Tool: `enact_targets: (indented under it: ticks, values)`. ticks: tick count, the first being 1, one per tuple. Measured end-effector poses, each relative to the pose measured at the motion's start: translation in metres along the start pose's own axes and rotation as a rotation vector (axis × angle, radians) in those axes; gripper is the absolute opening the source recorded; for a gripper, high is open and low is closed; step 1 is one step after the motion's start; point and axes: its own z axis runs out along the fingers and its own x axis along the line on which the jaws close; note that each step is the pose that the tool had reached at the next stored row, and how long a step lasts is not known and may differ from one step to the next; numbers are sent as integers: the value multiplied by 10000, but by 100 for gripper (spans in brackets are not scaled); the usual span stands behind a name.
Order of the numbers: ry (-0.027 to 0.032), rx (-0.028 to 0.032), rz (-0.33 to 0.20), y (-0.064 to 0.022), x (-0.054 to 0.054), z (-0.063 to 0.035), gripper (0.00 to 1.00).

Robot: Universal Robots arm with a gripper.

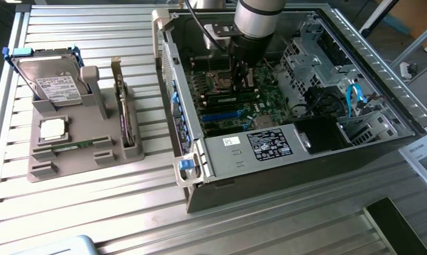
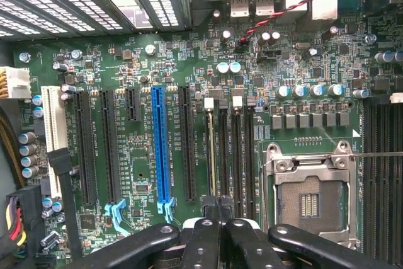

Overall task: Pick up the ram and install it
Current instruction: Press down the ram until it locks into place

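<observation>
Presently the gripper (image 1: 239,79) works at frame centre inside the computer case (image 1: 199,159), jaws together, directly over the motherboard's memory slots (image 2: 228,149), evidently for seating the ram (image 2: 211,149).

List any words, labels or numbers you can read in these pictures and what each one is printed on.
No text can be read for certain.
White sticker on the computer case's metal cover: a mark, maybe "5", unsure.
Black label on the same cover: print too small.
Hard drive label in the grey holder: too blurred.
Blue slot on the motherboard: white lettering too small.
</observation>
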Motion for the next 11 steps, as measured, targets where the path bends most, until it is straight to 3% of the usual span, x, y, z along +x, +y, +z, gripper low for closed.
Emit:
enact_targets:
  ticks: [11]
  values:
    - [-2, 12, 1, 2, -1, 54, 11]
